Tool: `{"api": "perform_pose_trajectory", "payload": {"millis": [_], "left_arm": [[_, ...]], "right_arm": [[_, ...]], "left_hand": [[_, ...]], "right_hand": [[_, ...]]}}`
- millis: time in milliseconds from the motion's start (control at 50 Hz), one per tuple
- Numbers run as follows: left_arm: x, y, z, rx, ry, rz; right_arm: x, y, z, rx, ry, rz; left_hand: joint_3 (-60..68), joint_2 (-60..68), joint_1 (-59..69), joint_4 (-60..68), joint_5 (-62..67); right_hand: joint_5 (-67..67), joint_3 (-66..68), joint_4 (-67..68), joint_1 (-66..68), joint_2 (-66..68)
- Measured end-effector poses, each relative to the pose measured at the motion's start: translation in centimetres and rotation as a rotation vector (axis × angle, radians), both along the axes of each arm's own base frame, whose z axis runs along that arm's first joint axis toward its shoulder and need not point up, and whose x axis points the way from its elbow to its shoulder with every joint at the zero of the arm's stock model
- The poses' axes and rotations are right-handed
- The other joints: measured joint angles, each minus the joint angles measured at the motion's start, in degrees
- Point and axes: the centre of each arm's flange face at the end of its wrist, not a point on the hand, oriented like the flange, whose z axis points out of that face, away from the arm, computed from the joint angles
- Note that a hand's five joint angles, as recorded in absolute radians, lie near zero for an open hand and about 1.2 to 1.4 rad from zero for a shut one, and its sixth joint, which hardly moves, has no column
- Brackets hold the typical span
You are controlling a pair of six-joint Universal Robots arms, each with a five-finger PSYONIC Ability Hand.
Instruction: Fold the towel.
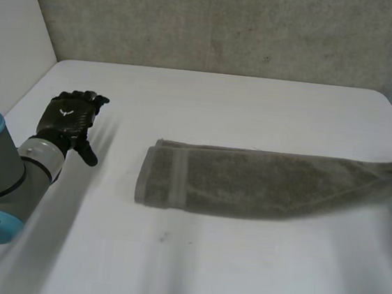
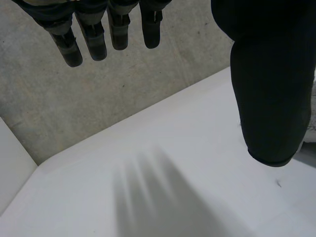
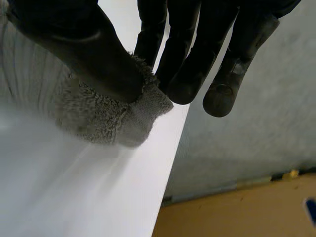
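A grey-green towel (image 1: 262, 185) lies folded into a long strip across the white table (image 1: 204, 267), its banded end toward the left. Its right end narrows and lifts at the table's right edge. In the right wrist view my right hand (image 3: 187, 44) pinches that end of the towel (image 3: 108, 118) between thumb and fingers, close to the table's edge. My left hand (image 1: 69, 123) hovers over the table's left side, well apart from the towel, fingers straight. In the left wrist view its fingers (image 2: 94, 34) and thumb are spread above bare table.
A grey wall (image 1: 230, 24) runs behind the table. A white panel (image 1: 13, 22) stands at the far left. In the right wrist view the table's right edge drops off to a grey floor (image 3: 237, 217).
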Motion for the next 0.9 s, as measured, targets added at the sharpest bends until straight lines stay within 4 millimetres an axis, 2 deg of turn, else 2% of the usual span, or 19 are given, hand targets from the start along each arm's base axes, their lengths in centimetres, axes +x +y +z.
{"api": "perform_pose_trajectory", "payload": {"millis": [80,120,140,180,200,240,280,320,380,440,500,560,600,620,640,680,720,820,900], "left_arm": [[0.0,0.0,0.0,-0.004,0.001,-0.001],[-0.1,0.1,0.0,-0.006,0.001,-0.003],[-0.1,0.1,0.0,-0.006,0.001,-0.004],[-0.2,0.1,0.0,-0.006,0.001,-0.007],[-0.2,0.2,0.0,-0.006,0.001,-0.007],[-0.3,0.3,-0.1,-0.005,0.001,-0.009],[-0.3,0.3,-0.1,-0.004,0.001,-0.01],[-0.4,0.4,-0.2,-0.001,0.001,-0.011],[-0.4,0.5,-0.3,0.0,0.001,-0.012],[-0.4,0.5,-0.3,-0.001,0.001,-0.013],[-0.5,0.5,-0.3,-0.006,0.002,-0.015],[-0.5,0.5,-0.2,-0.008,0.002,-0.016],[-0.5,0.5,-0.2,-0.01,0.002,-0.017],[-0.6,0.6,-0.2,-0.011,0.002,-0.018],[-0.6,0.6,-0.2,-0.011,0.002,-0.018],[-0.7,0.6,-0.2,-0.012,0.003,-0.022],[-0.8,0.7,-0.2,-0.012,0.003,-0.024],[-0.9,0.7,-0.2,-0.014,0.003,-0.029],[-1.0,0.7,-0.2,-0.019,0.004,-0.03]], "right_arm": [[6.1,0.5,3.2,-0.069,-0.071,0.129],[11.8,2.0,4.9,-0.104,-0.13,0.256],[13.4,2.6,5.3,-0.112,-0.145,0.293],[19.1,5.1,5.8,-0.121,-0.186,0.432],[20.5,5.9,5.8,-0.12,-0.194,0.466],[25.9,9.6,5.0,-0.101,-0.217,0.61],[28.4,11.8,4.2,-0.083,-0.222,0.682],[31.9,15.5,2.1,-0.036,-0.218,0.79],[34.4,18.9,-0.6,0.025,-0.199,0.877],[35.5,20.9,-3.0,0.083,-0.178,0.922],[35.7,22.1,-4.9,0.135,-0.16,0.943],[35.5,22.4,-5.4,0.158,-0.156,0.945],[35.1,22.5,-5.1,0.163,-0.162,0.941],[34.8,22.5,-4.6,0.162,-0.169,0.934],[34.6,22.5,-4.3,0.162,-0.174,0.931],[33.7,22.5,-3.1,0.155,-0.197,0.913],[32.7,22.2,-1.9,0.141,-0.222,0.888],[29.1,20.4,-0.1,0.107,-0.279,0.79],[25.5,18.4,-0.5,0.114,-0.293,0.68]], "left_hand": [[0.0,0.0,0.0,0.0,0.0],[0.0,0.0,0.0,0.0,0.0],[0.0,0.0,0.0,0.0,0.0],[0.0,0.0,0.0,0.0,0.0],[0.0,0.0,0.0,0.0,0.0],[0.0,0.0,0.0,0.0,0.0],[0.0,0.0,0.0,0.0,0.0],[0.0,0.0,0.0,0.0,0.0],[0.0,0.0,0.0,0.0,0.0],[0.0,0.0,0.0,0.0,0.0],[0.0,0.0,0.0,0.0,0.0],[0.0,0.0,0.0,0.0,0.0],[0.0,0.0,0.0,0.0,0.0],[0.0,0.0,0.0,0.0,0.0],[0.0,0.0,0.0,0.0,0.0],[0.0,0.0,0.0,0.0,0.0],[0.0,0.0,0.0,0.0,0.0],[0.0,0.0,0.0,0.0,0.0],[0.0,0.0,0.0,0.0,0.0]], "right_hand": [[0.0,0.0,0.0,0.1,0.3],[0.0,0.0,0.0,0.2,0.6],[0.0,0.0,0.0,0.2,0.6],[0.0,0.0,0.0,0.2,0.6],[0.0,0.0,0.0,0.2,0.6],[0.0,0.0,0.0,0.2,0.6],[0.0,0.0,0.0,0.2,0.6],[0.0,0.0,0.0,0.2,0.6],[0.0,0.0,0.0,0.2,0.6],[0.0,0.0,0.0,0.2,0.6],[0.0,0.0,0.0,0.2,0.6],[0.0,0.0,0.0,0.2,0.6],[-11.8,-12.5,-12.7,-12.2,-12.1],[-24.7,-24.8,-25.1,-24.8,-24.8],[-30.7,-29.4,-29.7,-30.6,-29.4],[-52.2,-49.8,-50.2,-50.8,-50.7],[-61.4,-60.0,-60.1,-58.4,-58.6],[-62.4,-62.8,-62.0,-61.7,-60.5],[-62.4,-62.8,-62.0,-61.8,-60.5]]}}
